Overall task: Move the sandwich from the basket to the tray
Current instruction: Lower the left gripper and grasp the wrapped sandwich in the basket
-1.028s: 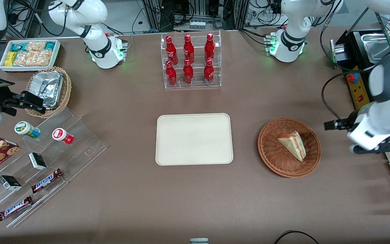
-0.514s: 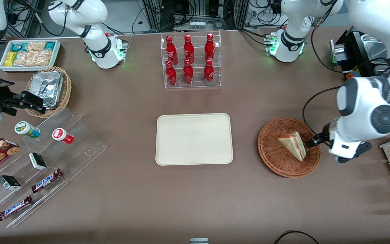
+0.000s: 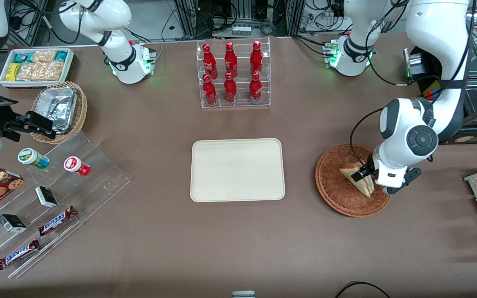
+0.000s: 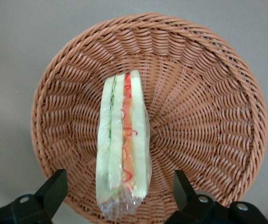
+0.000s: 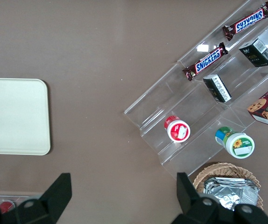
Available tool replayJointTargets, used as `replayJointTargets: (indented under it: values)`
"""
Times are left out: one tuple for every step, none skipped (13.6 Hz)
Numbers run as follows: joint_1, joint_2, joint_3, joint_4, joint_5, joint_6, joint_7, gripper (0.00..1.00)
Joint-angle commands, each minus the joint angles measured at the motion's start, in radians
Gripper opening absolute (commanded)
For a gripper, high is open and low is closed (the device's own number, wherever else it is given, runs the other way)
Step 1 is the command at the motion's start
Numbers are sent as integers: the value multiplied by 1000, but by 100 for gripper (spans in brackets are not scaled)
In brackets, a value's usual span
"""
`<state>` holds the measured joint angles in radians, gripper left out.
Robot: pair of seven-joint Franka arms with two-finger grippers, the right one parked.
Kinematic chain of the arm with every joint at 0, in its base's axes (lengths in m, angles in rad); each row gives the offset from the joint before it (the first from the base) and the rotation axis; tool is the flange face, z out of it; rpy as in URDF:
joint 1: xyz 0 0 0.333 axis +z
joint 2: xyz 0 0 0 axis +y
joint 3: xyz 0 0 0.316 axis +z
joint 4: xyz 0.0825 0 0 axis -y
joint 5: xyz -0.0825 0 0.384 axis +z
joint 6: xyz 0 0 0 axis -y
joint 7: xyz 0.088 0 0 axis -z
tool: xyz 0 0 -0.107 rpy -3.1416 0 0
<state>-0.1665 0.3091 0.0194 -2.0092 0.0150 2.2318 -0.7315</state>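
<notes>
We see the big brown table (image 3: 238, 240) with the flat cream tray (image 3: 237, 170) in the middle, and the round brown basket (image 3: 333, 190) sits beside it, toward the working arm's end. The sandwich (image 4: 123, 149) lies in the basket, wrapped in clear film, with its red and green filling facing up. Our gripper (image 4: 120, 189) hangs just above the sandwich with its two black fingers (image 4: 54, 186) spread wide, one on each side, not touching it.

The working left arm bends down from its base, wrist lowered over the table. Its gripper (image 4: 117, 198) points straight down, the two black fingers (image 4: 54, 189) spread wide apart with nothing clasped between them.
</notes>
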Motion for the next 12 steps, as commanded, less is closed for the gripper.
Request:
replayJointTargets:
  values:
    - [-4,-10,4,-63,8,81,-23,100]
    - [-4,-5,4,-71,8,89,-25,100]
    - [-4,-2,4,-74,8,91,-25,98]
    - [-4,2,4,-77,8,91,-32,89]
    - [-4,8,4,-77,8,91,-43,78]
    - [-4,14,4,-77,8,91,-58,54]
    - [-4,16,4,-72,8,91,-78,15]
    - [-2,16,4,-65,6,88,-83,0]
    - [-1,18,4,-37,5,77,-88,0]
    - [-2,19,4,-14,3,51,-89,0]
    - [-2,19,4,16,3,17,-89,0]
    - [-2,19,4,53,6,-24,-86,0]
